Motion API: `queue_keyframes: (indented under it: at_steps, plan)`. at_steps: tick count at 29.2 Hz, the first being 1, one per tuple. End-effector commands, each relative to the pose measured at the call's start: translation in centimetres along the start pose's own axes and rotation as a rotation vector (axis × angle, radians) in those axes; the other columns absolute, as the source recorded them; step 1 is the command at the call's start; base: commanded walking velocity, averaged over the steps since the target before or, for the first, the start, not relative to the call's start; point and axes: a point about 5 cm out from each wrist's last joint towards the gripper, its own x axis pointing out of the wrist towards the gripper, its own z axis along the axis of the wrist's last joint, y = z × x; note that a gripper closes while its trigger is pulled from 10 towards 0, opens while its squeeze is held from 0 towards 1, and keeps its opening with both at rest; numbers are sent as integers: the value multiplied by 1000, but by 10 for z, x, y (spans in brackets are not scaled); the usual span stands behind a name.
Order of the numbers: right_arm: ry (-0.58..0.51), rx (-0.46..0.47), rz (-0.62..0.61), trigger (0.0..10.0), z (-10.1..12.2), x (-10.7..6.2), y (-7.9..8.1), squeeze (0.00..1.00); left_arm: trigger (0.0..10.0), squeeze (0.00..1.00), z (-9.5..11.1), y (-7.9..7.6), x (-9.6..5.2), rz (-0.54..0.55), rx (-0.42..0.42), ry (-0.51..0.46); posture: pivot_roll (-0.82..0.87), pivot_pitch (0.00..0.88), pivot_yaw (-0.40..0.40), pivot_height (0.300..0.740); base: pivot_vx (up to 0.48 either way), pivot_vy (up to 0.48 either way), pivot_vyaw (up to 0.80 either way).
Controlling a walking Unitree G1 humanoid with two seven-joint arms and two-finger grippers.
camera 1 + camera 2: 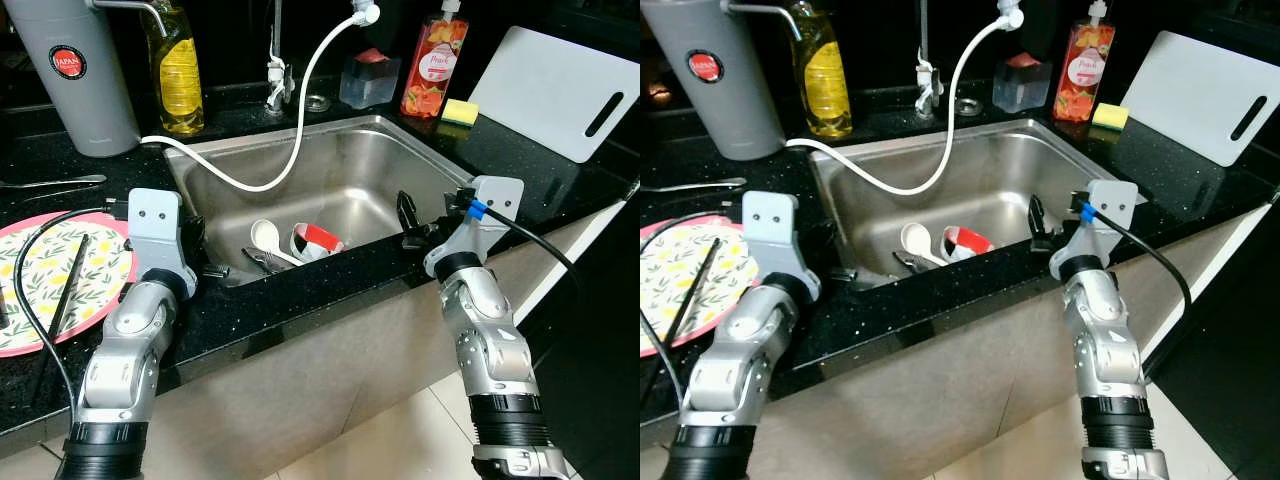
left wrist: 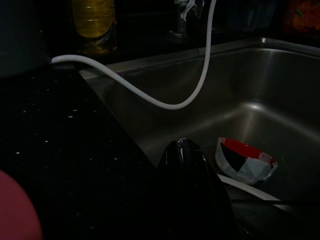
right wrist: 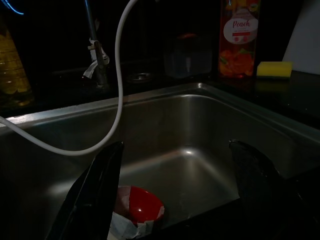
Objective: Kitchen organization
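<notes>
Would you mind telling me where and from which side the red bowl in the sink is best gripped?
Probably by its upper rim, coming down from above. The red bowl lies tilted on the sink floor, its opening turned partly up, so one finger can slip inside and one outside. The white spoon lies close on its left, so the right gripper, already open above the sink, seems better placed.

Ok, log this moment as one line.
right gripper open over sink | left gripper at sink edge | red bowl, spoon in sink
</notes>
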Motion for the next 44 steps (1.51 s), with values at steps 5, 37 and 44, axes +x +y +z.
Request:
queue_keyframes:
  at_steps: [5, 37, 44]
  plan:
    - [-2, 4, -14, 10000, 1, 0, -4, 0, 10000, 0, -9, -2, -1, -13, -15, 37, -103, 110, -31, 740, 0, 0, 0]
    - [-7, 4, -15, 10000, 2, 0, -4, 0, 10000, 0, -7, 0, 0, -12, -10, 32, -84, 111, -22, 740, 0, 0, 0]
    - [-10, 3, -18, 10000, 3, 1, -5, 0, 10000, 0, -7, 0, 0, -12, -10, 32, -84, 113, -21, 740, 0, 0, 0]
